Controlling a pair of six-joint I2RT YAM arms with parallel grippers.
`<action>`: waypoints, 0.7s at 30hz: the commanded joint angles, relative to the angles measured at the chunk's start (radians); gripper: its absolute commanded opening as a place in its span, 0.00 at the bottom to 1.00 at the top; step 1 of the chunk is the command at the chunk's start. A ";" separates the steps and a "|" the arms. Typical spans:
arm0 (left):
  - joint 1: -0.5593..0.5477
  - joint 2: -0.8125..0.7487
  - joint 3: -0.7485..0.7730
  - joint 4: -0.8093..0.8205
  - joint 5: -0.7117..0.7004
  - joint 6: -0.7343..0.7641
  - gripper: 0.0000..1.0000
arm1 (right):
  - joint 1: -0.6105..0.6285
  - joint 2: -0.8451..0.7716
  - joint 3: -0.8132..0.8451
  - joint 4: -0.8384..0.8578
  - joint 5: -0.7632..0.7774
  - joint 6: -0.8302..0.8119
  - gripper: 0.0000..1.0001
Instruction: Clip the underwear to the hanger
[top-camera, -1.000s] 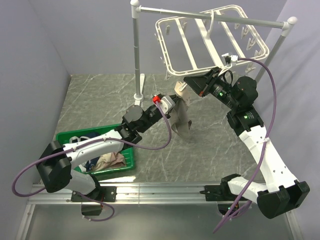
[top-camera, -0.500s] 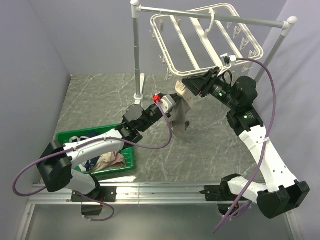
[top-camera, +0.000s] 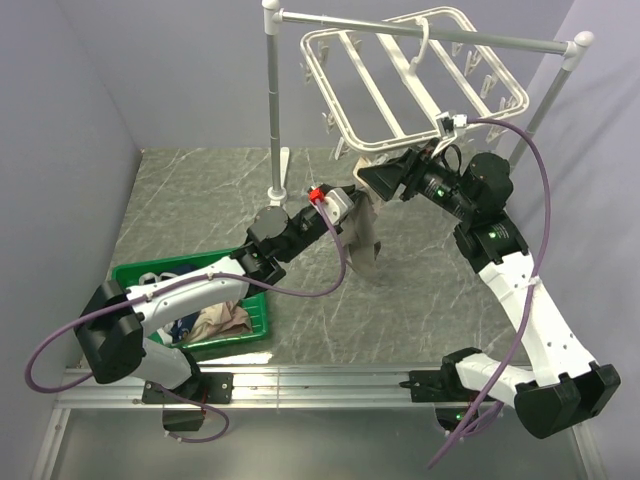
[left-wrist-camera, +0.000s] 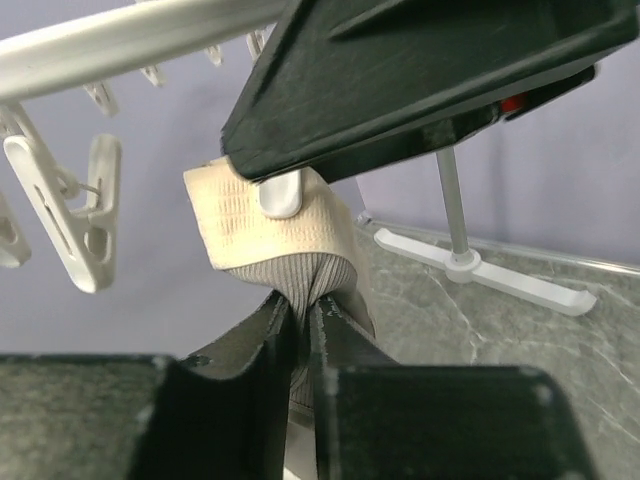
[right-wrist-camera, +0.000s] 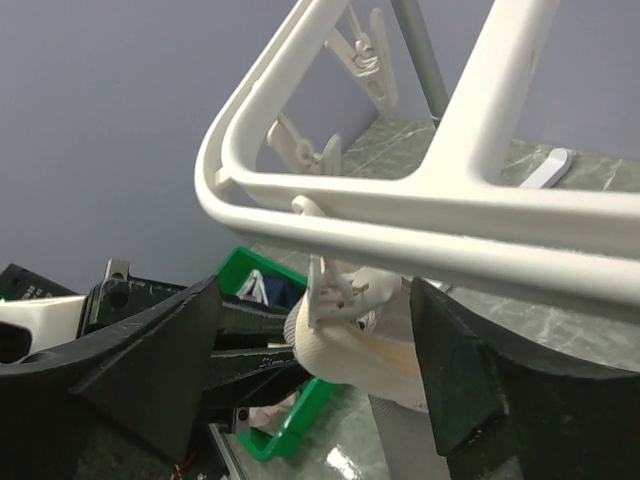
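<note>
The underwear (top-camera: 366, 240) hangs in a twisted column below the near edge of the white hanger (top-camera: 400, 137). Its beige waistband (left-wrist-camera: 250, 235) is bitten by one white clip (left-wrist-camera: 281, 194) of the hanger (right-wrist-camera: 420, 205). My left gripper (left-wrist-camera: 302, 305) is shut on the ribbed grey fabric just below the waistband, seen from above at the garment's left side (top-camera: 350, 207). My right gripper (right-wrist-camera: 315, 300) stands open, one finger on each side of that clip (right-wrist-camera: 330, 288) and the underwear (right-wrist-camera: 360, 352), touching neither. From above, the right gripper (top-camera: 382, 178) sits under the frame's near rim.
The hanger hangs by its hook from a white pole rack (top-camera: 273, 100), whose foot rests on the marble table. More clips (left-wrist-camera: 70, 215) dangle from the frame. A green basket (top-camera: 135, 272) holding other garments (top-camera: 220, 320) stands at the front left under my left arm.
My right gripper has opened and moved down a little at the clip, which now grips the waistband. The hanger has swung slightly. My left gripper still pinches the fabric.
</note>
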 joint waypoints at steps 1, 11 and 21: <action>0.014 -0.059 0.006 -0.027 0.008 -0.020 0.17 | -0.001 -0.055 0.037 -0.042 -0.009 -0.053 0.84; 0.073 -0.101 0.003 -0.156 0.016 -0.083 0.39 | -0.003 -0.132 0.046 -0.238 -0.029 -0.182 0.92; 0.140 -0.130 -0.001 -0.254 -0.001 -0.112 0.57 | -0.003 -0.283 -0.077 -0.330 -0.081 -0.268 0.93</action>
